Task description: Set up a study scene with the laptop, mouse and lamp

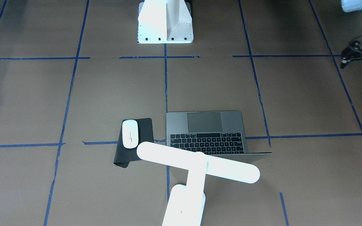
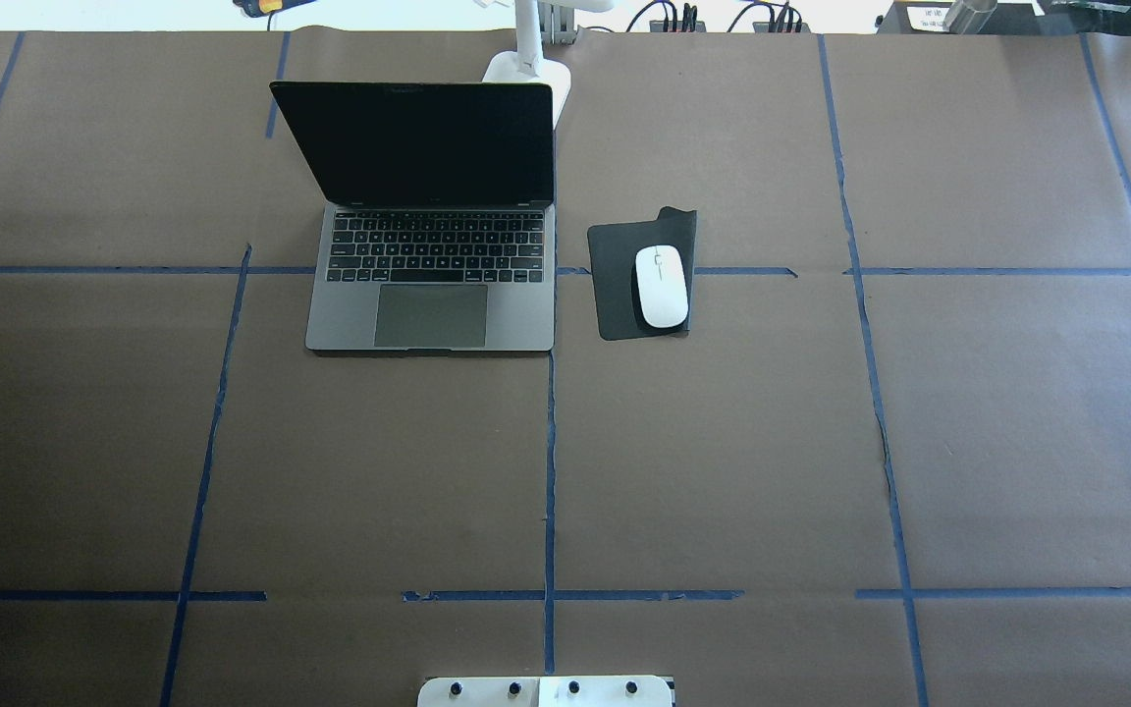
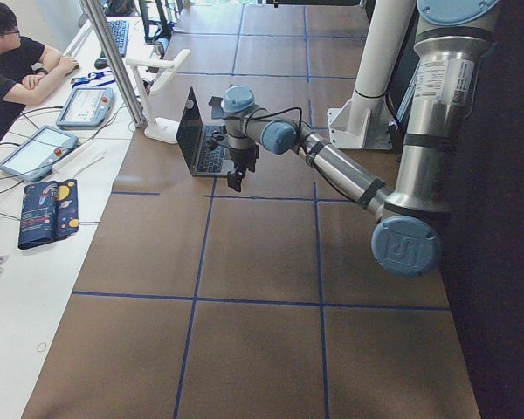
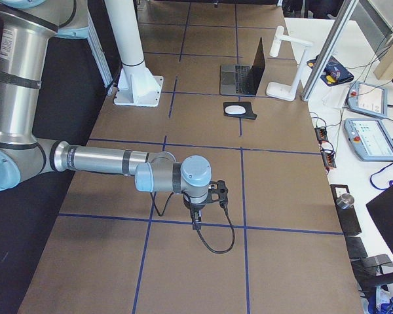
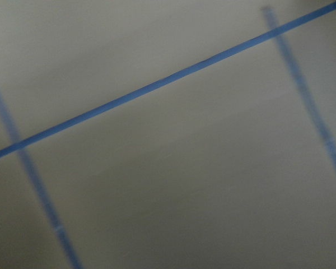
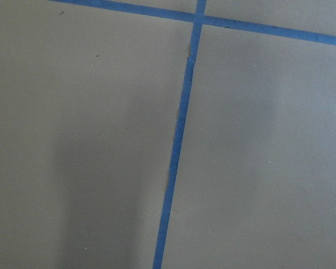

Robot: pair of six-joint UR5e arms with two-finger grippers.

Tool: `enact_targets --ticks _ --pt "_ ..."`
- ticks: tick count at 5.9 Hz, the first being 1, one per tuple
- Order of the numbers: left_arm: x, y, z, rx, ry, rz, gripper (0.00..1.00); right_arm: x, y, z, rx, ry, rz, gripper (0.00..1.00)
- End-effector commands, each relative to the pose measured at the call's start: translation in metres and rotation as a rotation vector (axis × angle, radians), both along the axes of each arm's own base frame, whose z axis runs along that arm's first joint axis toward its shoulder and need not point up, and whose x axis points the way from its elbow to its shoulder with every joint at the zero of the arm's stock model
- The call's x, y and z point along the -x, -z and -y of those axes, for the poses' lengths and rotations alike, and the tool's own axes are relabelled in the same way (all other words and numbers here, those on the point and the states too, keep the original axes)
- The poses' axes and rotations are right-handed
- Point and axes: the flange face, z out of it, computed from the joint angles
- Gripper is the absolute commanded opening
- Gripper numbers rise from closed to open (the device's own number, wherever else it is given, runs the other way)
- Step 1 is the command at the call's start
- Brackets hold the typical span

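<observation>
The laptop (image 1: 206, 131) (image 2: 431, 285) stands open on the brown table, its dark screen upright. The white mouse (image 1: 130, 133) (image 2: 661, 286) lies on a black mat (image 2: 615, 285) just beside the laptop. The white lamp (image 1: 196, 161) (image 2: 529, 69) stands behind the laptop's screen, its bar over the lid. My left gripper (image 1: 358, 66) hovers far from these at the table's side, its two black fingers apart and empty. My right gripper (image 4: 203, 196) shows only in the exterior right view, above bare table far from the mouse; it is open. Both wrist views show only brown paper and blue tape.
The white bolted pedestal block (image 1: 165, 22) (image 2: 546, 690) stands at the robot's edge of the table. Blue tape lines cross the table. A seated operator (image 3: 9, 61) and teach pendants (image 3: 31, 153) (image 4: 367, 98) are on the side table beyond the lamp.
</observation>
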Motion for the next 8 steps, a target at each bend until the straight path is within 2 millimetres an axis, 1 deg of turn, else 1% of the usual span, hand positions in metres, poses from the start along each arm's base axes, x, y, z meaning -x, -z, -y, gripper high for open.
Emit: enact_targets --ticks 1,2,3,4,5,6,7,8 --pt "0.069 -0.074 -0.018 0.11 0.107 0.02 1.0 0.0 0.0 0.0 0.0 0.0 0.0 1.0" --pt "0.071 -0.09 -0.034 0.104 0.058 0.029 1.0 0.0 0.001 0.0 -0.003 0.0 0.0 1.0" --pt "0.072 -0.101 -0.043 0.135 0.057 0.035 1.0 0.0 0.001 0.0 -0.003 0.0 0.0 1.0" --pt "0.071 -0.117 -0.043 0.16 0.06 0.031 1.0 0.0 0.001 0.0 -0.003 0.0 0.002 1.0" --pt "0.072 -0.116 -0.047 0.163 0.06 0.033 1.0 0.0 0.0 0.0 -0.002 0.0 0.002 1.0" --pt "0.072 -0.121 -0.046 0.173 0.057 0.04 1.0 0.0 0.001 0.0 -0.003 0.0 0.002 1.0" --pt "0.071 -0.115 -0.048 0.163 0.054 0.035 1.0 0.0 -0.001 0.001 0.0 0.0 0.002 1.0" --pt "0.07 -0.118 -0.048 0.169 0.052 0.036 1.0 0.001 -0.001 0.001 0.0 0.002 0.002 1.0"
